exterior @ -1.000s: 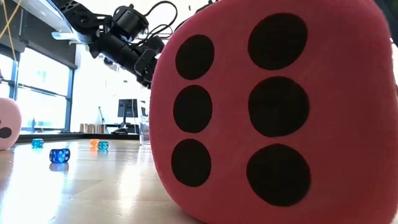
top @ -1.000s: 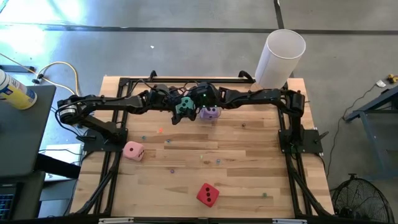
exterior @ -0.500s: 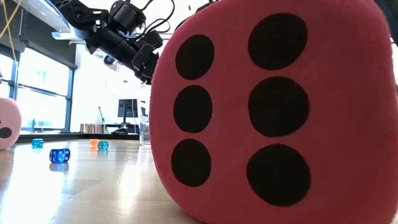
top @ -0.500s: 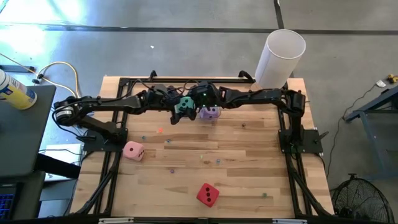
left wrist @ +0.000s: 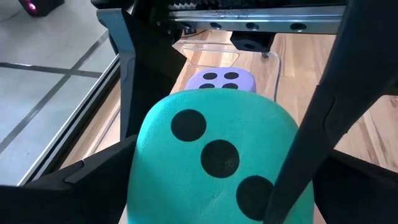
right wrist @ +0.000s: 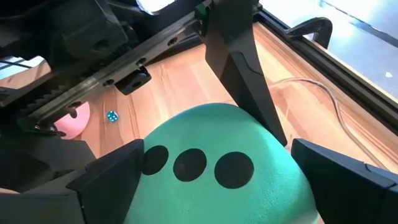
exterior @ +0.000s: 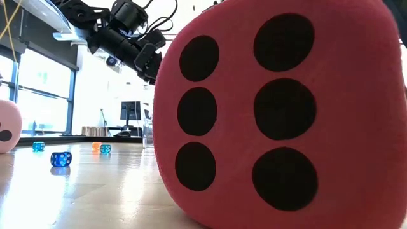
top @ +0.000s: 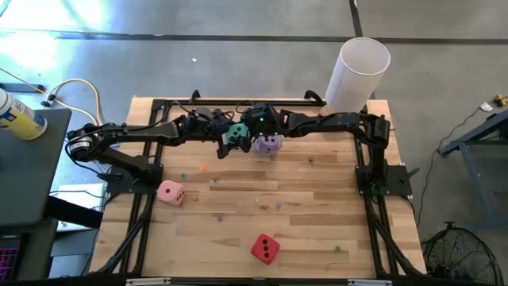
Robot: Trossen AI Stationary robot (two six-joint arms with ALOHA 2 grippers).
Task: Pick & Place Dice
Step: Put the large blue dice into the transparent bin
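A teal die (top: pixel 235 133) with dark pips hangs above the far middle of the table, and both grippers are on it. My left gripper (top: pixel 228 137) reaches it from the table's left, my right gripper (top: pixel 243 130) from the right, each with jaws spread wide around the die. A purple die (top: pixel 268 144) rests on the wood just beside and below them. The pink die (top: pixel 170 191) sits toward the left. The red die (top: pixel 265 248) sits near the front edge and fills the low view. My left gripper has the teal die between its two fingers, one finger (left wrist: pixel 99 177) against the die's side (left wrist: pixel 140 168); the right arm's finger hides the other side. It comes from the table's left, slanting slightly down. The die is clear of the table. My right gripper has the same die between its two fingers (right wrist: pixel 109 177), which lie against two opposite sides (right wrist: pixel 283 162), the three-pip face between them. It comes from the table's right, slanting down. The die is lifted clear above the wood.
A tall white cylinder (top: pixel 359 73) stands at the far right corner. Several tiny dice (exterior: pixel 61 158) lie scattered over the wood. Black frame rails (top: pixel 238 102) run along the table's far side and both flanks. A bottle (top: pixel 20 115) stands on a side surface at the left.
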